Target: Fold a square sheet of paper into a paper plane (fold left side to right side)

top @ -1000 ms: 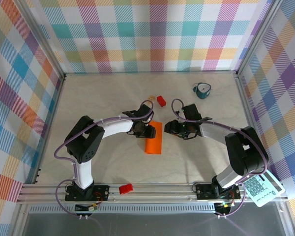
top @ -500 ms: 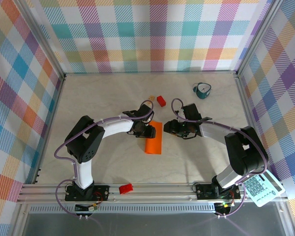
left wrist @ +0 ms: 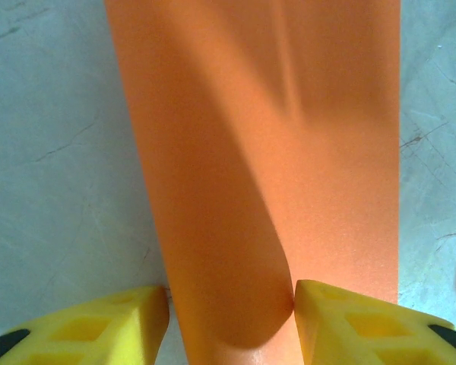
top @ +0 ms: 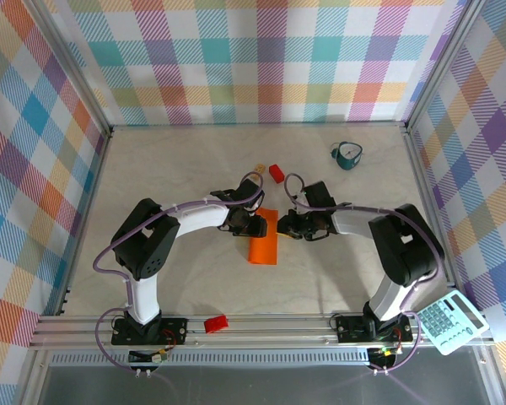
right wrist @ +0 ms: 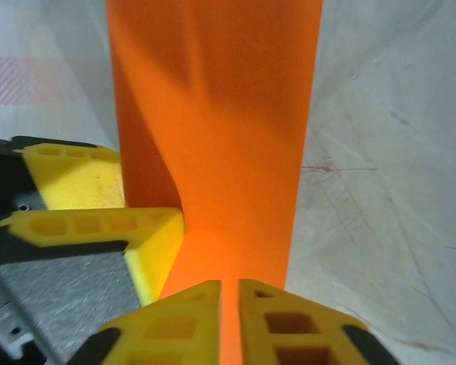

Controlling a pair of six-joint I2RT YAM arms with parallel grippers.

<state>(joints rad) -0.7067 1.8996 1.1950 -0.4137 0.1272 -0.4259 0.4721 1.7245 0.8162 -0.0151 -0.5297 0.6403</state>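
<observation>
The square sheet of paper (top: pixel 264 245) lies mid-table as a narrow orange strip, folded over. My left gripper (top: pixel 255 226) is at the strip's far left edge. In the left wrist view its yellow jaws (left wrist: pixel 232 304) stand apart with a curled-up bulge of the paper (left wrist: pixel 266 152) between them, and the right finger touches it. My right gripper (top: pixel 283 226) has its tips over the strip's far right edge. Its jaws (right wrist: pixel 229 293) are nearly together above the orange paper (right wrist: pixel 228 114), next to the left gripper's fingers (right wrist: pixel 156 236). I cannot tell whether they pinch the paper.
A small red block (top: pixel 276 173) and a tan block (top: pixel 259 167) lie just beyond the paper. A teal cup (top: pixel 347 154) stands at the back right. Another red block (top: pixel 215 323) sits on the front rail, and a calculator (top: pixel 449 321) lies at the front right.
My right gripper has slid left onto the paper's right edge and its jaws have closed. The left gripper and the paper have stayed in place.
</observation>
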